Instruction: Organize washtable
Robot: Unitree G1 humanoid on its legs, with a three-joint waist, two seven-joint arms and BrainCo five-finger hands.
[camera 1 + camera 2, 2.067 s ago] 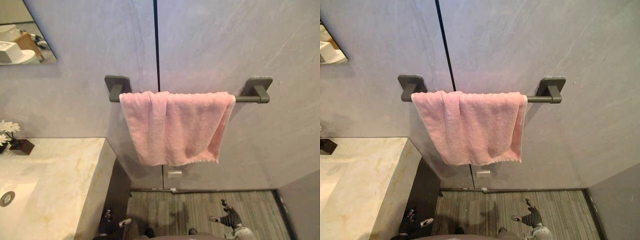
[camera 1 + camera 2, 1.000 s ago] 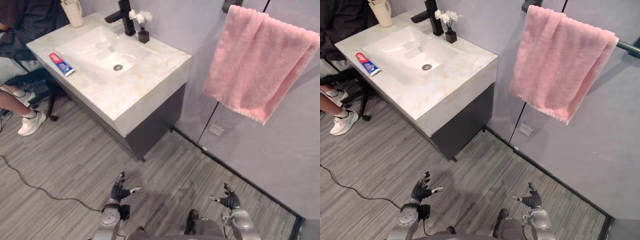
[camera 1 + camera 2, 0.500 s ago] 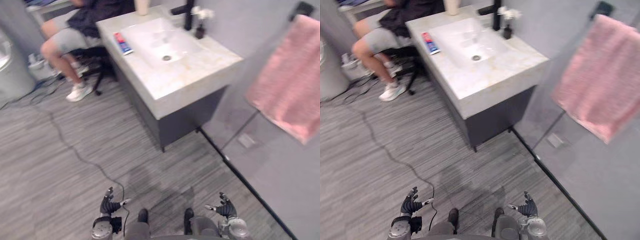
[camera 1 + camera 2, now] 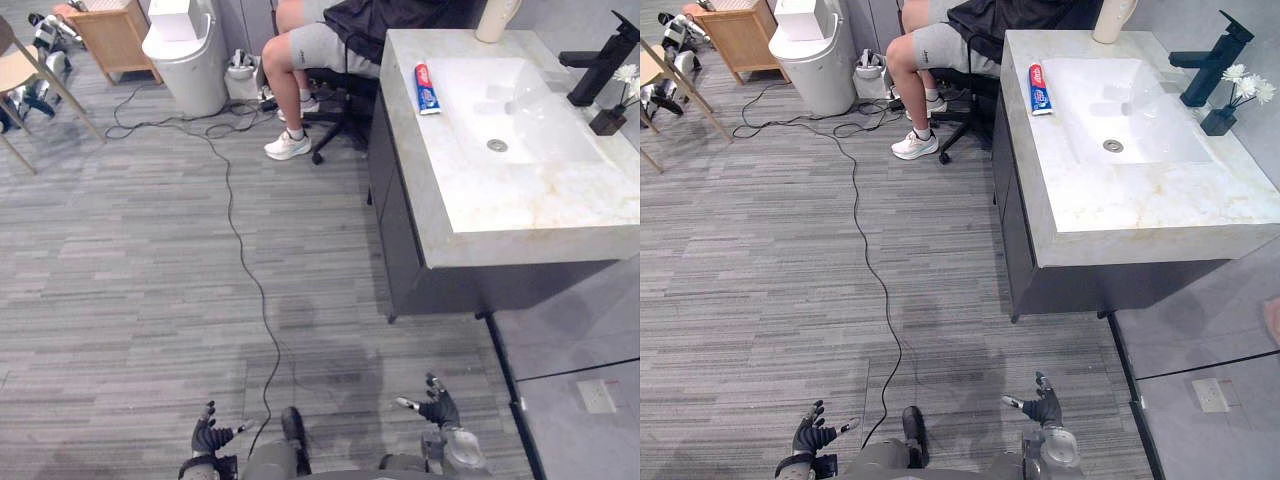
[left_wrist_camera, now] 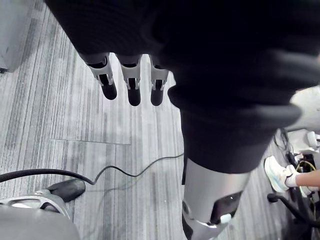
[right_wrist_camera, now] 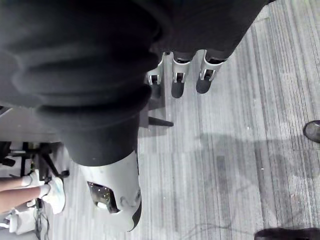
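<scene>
Your head has turned, so the washtable [image 4: 440,290] now shows whole. On your left hand [image 4: 208,437] and right hand [image 4: 438,410], the fingers [image 5: 131,85] are spread open and hold nothing, well above the floor [image 4: 150,280]. The toothpaste tube [image 4: 426,88] lies on the worktop [image 4: 520,212] beside the sink [image 4: 520,110], well apart from both hands. Tidying hasn't begun, I think; step closer first.

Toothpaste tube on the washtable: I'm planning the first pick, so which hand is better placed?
Probably the right hand: the washtable with the toothpaste tube stands on the robot's right. The left hand is open and empty too, both far off.
</scene>
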